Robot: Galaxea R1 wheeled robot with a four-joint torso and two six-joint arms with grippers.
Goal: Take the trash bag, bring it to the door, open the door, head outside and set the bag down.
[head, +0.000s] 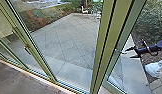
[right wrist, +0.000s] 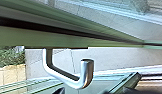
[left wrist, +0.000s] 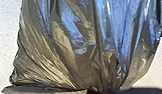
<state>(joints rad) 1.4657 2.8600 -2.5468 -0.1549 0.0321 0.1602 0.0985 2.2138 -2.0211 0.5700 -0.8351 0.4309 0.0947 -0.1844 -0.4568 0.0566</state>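
A: Right end effector (head: pixel 129 53) first. State?

B: Open. Two dark, pointed fingers, spread apart, at the door handle (right wrist: pixel 87 73). Grip not closed on it. Whether either finger touches the metal, cannot tell.

A: Handle form?

B: Round bar, smooth, silvery. Comes off the green door frame (head: pixel 129 30), bends, runs along, bends again to a free, blunt end. Hook shape, bright highlights.

A: And the left end effector?

B: Cannot tell how far open, nor whether it grips. The trash bag (left wrist: pixel 72 55) is right in front of the left wrist camera.

A: Note the bag.

B: Thin, glossy plastic, brownish-grey with a blue sheen. Long creases draw together to a tight gather; fine wrinkles along one flank. Pale, speckled surface (left wrist: pixel 5 37) behind.

A: Surroundings?

B: Tall green frames with glass, dark seams down the thick post (head: pixel 107 37). A second, small dark handle (head: pixel 27 50) on a frame to the left. Indoor floor (head: pixel 14 80) near left, grey-brown, dull. Beyond the glass, paving (head: pixel 69 40): pale slabs, joints running diagonally. White chair (head: pixel 85 11) far off, beside planting. Leafy shrubs (head: pixel 154 22) far right. Rounded white thing (head: pixel 154 68) near right, below the right arm; cannot tell what.
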